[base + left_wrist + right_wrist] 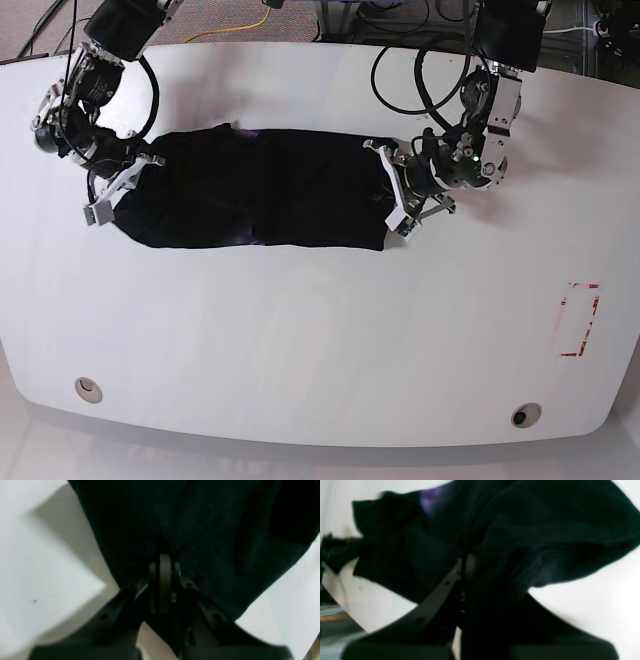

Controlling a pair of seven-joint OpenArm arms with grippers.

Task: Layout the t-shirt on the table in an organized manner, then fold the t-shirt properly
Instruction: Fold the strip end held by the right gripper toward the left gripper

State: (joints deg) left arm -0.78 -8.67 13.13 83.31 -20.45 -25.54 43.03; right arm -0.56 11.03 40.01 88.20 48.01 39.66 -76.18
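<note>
The black t-shirt (260, 190) lies stretched sideways across the far half of the white table (320, 340), a wide band with wrinkles. My left gripper (388, 192) is at the shirt's right end, its jaws closed on the cloth edge; the left wrist view shows the fingers (165, 575) pressed together with black cloth (200, 530) spreading away from them. My right gripper (122, 182) is at the shirt's left end. In the right wrist view the cloth (532, 535) drapes over that gripper (467, 562) and hides one finger. A purple patch (431, 497) shows near the top.
A red rectangular outline (580, 320) is marked at the table's right side. Two small round holes (88, 388) (524, 413) sit near the front edge. Cables hang from the arm (490, 90) at the back right. The table's left edge (342, 597) is some way from the right gripper.
</note>
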